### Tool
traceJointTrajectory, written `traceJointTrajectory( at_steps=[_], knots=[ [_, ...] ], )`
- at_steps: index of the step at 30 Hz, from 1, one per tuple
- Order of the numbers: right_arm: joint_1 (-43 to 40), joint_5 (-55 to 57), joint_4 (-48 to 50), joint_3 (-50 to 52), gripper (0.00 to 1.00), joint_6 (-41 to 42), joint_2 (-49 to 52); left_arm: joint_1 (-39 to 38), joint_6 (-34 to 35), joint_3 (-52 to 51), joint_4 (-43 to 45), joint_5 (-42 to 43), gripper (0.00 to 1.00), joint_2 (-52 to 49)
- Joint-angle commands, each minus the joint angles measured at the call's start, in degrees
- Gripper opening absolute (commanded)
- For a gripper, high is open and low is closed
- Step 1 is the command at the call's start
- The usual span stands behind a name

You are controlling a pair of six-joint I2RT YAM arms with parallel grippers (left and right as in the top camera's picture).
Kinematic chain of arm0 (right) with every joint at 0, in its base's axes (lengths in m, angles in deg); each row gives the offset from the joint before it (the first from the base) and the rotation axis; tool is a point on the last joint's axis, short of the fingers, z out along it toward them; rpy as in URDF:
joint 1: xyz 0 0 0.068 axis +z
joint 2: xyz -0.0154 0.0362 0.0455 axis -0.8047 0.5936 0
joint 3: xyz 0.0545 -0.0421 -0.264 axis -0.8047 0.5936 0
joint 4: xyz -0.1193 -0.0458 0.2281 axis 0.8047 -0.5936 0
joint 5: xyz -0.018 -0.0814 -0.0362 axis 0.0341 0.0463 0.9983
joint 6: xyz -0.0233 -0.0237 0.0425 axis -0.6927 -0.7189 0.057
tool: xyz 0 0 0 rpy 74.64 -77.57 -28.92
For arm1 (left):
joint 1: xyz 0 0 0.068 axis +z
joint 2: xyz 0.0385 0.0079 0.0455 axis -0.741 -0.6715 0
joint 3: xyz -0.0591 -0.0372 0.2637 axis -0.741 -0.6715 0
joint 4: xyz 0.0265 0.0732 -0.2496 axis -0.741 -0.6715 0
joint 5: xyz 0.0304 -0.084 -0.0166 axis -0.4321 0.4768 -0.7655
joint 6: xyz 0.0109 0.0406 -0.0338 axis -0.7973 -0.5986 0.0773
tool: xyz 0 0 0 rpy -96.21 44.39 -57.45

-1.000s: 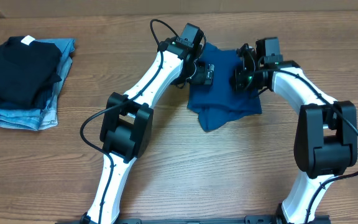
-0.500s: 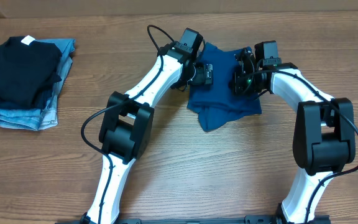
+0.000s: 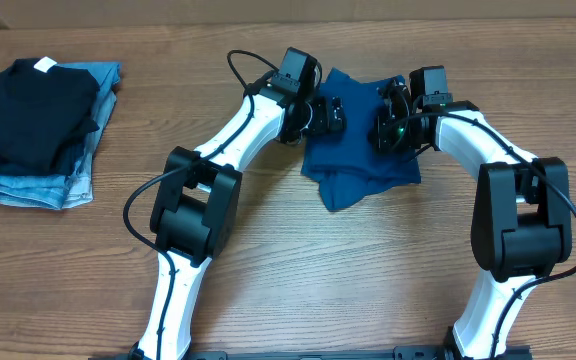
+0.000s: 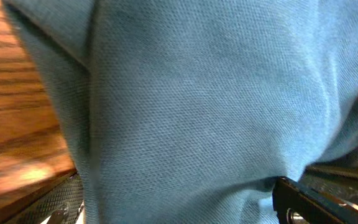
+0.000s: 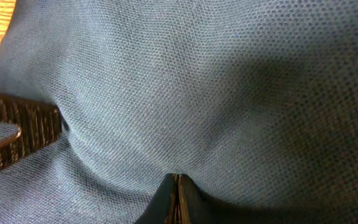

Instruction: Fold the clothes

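With right gripper (image 3: 386,128) jaws clamped on the shirt (image 3: 356,165) near the tabletop's (image 3: 268,270) far edge, close the wide-apart jaws of left gripper (image 3: 326,115) (straddling fabric) fully before lifting

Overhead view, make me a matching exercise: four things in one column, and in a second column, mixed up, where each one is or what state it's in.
Column 1:
1 shirt
2 black garment
3 jeans
4 right gripper

Column 2:
A under another garment
B shut, pinching fabric
C lying on denim
D blue, crumpled

Pairs: 1-D, 2-C, 3-A, 4-B
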Motion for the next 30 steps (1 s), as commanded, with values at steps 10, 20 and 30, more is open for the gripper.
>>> traceJointTrajectory(
  at_steps=[10, 20, 30],
  knots=[
    [0.20, 2.05, -0.85, 1.29, 0.04, -0.15, 3.34, -0.98, 1.60, -3.26, -1.95, 3.50, 0.93, -3.87],
    [0.20, 2.01, -0.92, 1.29, 0.04, -0.13, 3.41, -4.11, -0.76, -3.26, -1.88, 1.07, 0.98, -3.87],
    [0.20, 1.88, -0.72, 1.29, 0.04, -0.15, 4.85, -5.25, -0.70, -3.26, 1.14, 4.48, 0.94, -6.25]
  ],
)
